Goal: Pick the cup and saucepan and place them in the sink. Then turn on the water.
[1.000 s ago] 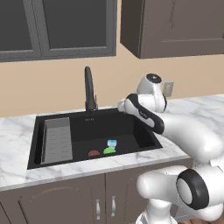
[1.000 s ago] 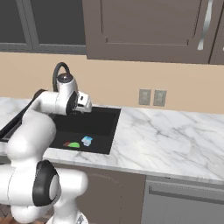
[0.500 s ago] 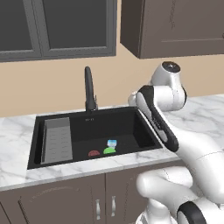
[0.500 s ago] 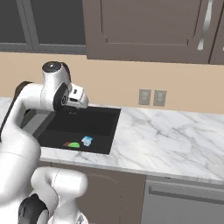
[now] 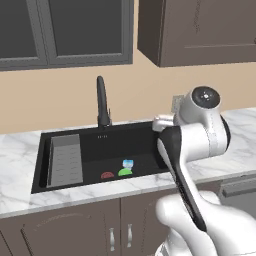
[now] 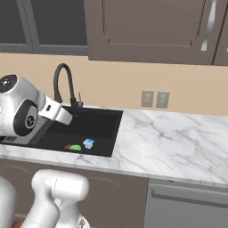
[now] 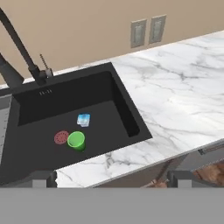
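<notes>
The green cup stands on the floor of the black sink, beside the red drain. It also shows as a green spot, cup and cup. My gripper hovers high above the sink's front right corner, looking down into it. Its fingertips sit wide apart, so it is open and holds nothing. The hand is over the basin's right rim. The black gooseneck faucet stands behind the basin with no water running. The saucepan is out of view.
A small blue-white object lies next to the cup. A grey ribbed rack fills the sink's left end. White marble counter stretches to the right, with two wall outlets behind it. Dark cabinets hang overhead.
The arm has moved toward the front, staying over the basin's right rim. The cup and sink have not moved.
</notes>
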